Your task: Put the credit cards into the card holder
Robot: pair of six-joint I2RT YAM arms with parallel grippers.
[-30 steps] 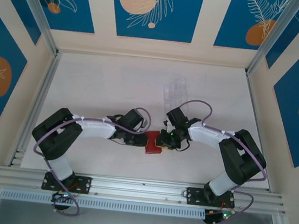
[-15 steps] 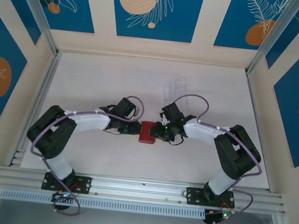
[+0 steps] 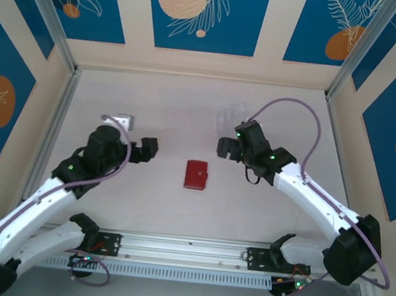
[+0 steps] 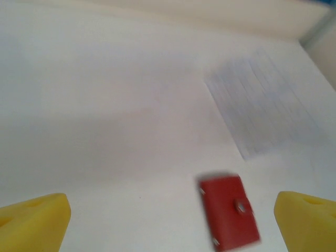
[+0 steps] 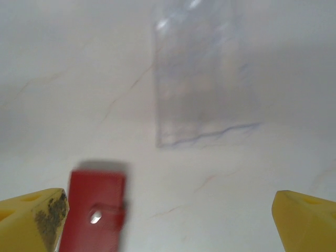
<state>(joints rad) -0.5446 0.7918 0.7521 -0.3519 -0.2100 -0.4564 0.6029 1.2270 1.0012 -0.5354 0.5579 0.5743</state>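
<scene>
The card holder, a small red wallet, lies closed and snapped flat on the table between the two arms. My left gripper hovers to its left, open, with nothing between its yellow fingertips. In the left wrist view the card holder sits low and right of centre. My right gripper hangs to the holder's upper right, also open and holding nothing. The right wrist view has the card holder at the lower left, beside one fingertip. The credit cards are out of view.
A clear plastic tray lies behind the card holder, near my right gripper; it is also the clear tray in the right wrist view and the blurred tray in the left. Aluminium rails line the table's edges.
Both grippers were closed in on the card holder and have opened and let it go. The left arm has pulled back left, the right arm up and right. The holder now lies free.
</scene>
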